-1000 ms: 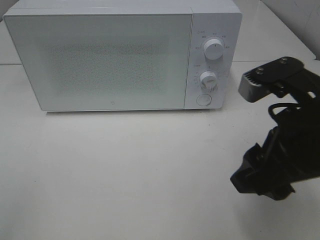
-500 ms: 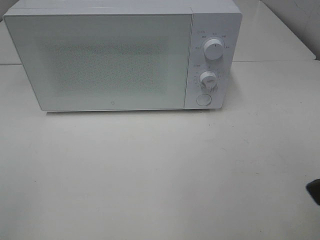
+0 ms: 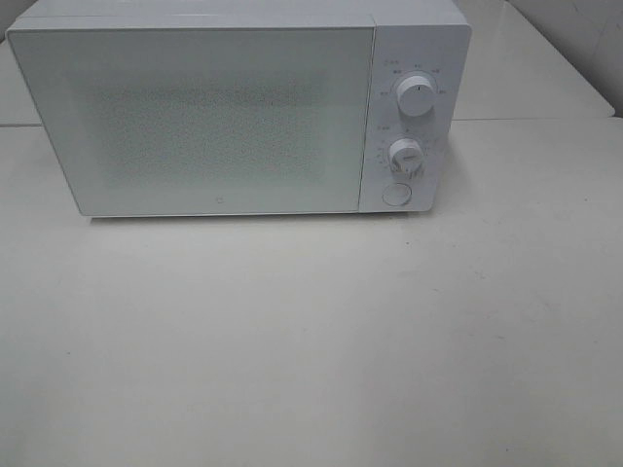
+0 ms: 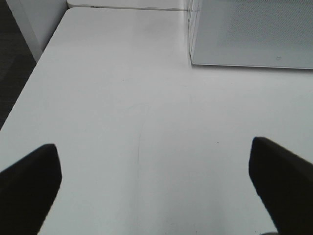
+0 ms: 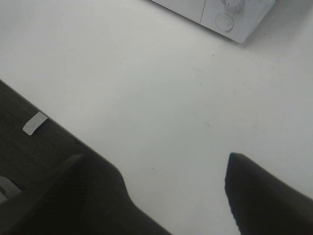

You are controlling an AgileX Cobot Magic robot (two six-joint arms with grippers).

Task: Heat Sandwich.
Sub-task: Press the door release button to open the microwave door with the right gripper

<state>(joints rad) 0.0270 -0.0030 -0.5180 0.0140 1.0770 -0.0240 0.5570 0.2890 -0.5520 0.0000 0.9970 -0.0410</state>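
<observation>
The sandwich is out of view in every frame. A white microwave [image 3: 195,117] stands at the back of the table with its door shut; one corner of it shows in the left wrist view [image 4: 249,34] and its control corner in the right wrist view [image 5: 230,17]. My left gripper [image 4: 152,147] hovers open over bare table in front of the microwave's left corner, nothing between its fingers. My right gripper [image 5: 156,161] is open too, above the table near its edge, holding nothing. Neither arm shows in the exterior high view.
The microwave's panel carries two dials [image 3: 416,97] [image 3: 406,156] and a round button [image 3: 396,194]. The white table [image 3: 292,341] spreads in front of it. Dark floor [image 5: 29,161] lies past the table edge in the right wrist view, also at the side [image 4: 10,73] in the left wrist view.
The right arm, which stood at the right of the exterior high view a second ago, has pulled out of that view toward the lower right. The microwave has not moved.
</observation>
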